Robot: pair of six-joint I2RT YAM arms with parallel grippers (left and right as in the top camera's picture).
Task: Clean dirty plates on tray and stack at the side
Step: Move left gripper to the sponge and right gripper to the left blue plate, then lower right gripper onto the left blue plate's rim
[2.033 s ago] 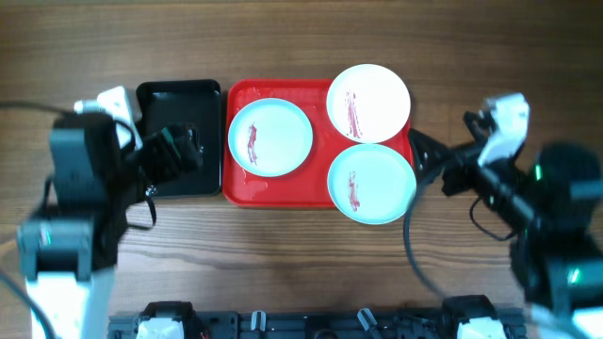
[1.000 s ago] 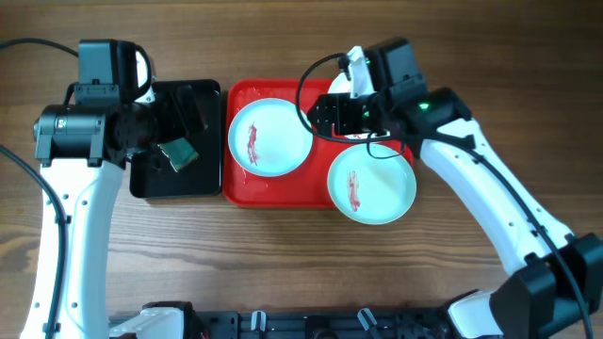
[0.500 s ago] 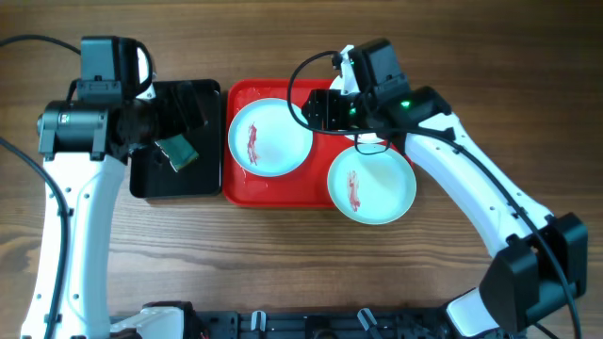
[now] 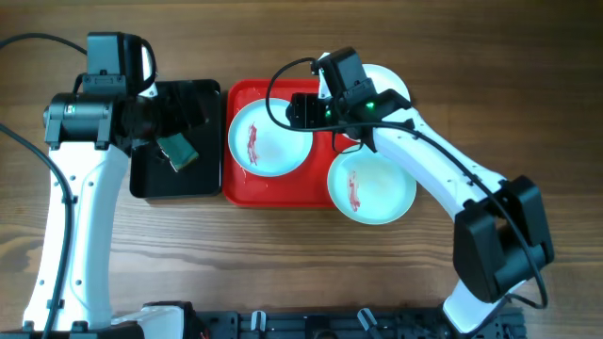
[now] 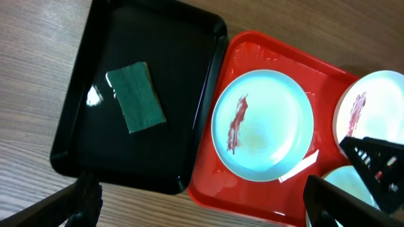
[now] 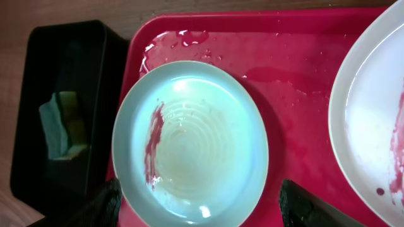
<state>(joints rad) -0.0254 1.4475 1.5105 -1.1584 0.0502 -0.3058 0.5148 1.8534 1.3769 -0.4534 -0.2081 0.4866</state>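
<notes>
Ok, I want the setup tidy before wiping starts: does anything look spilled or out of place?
Yes. The near-right mint plate hangs over the rim of the red tray, and the white plate also overlaps the rim at back right. There are wet smears glistening on the tray floor near its back-left corner.

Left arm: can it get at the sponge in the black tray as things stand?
Probably yes. The left gripper hangs open above the black tray, and the sponge lies alone there with nothing on it.
</notes>
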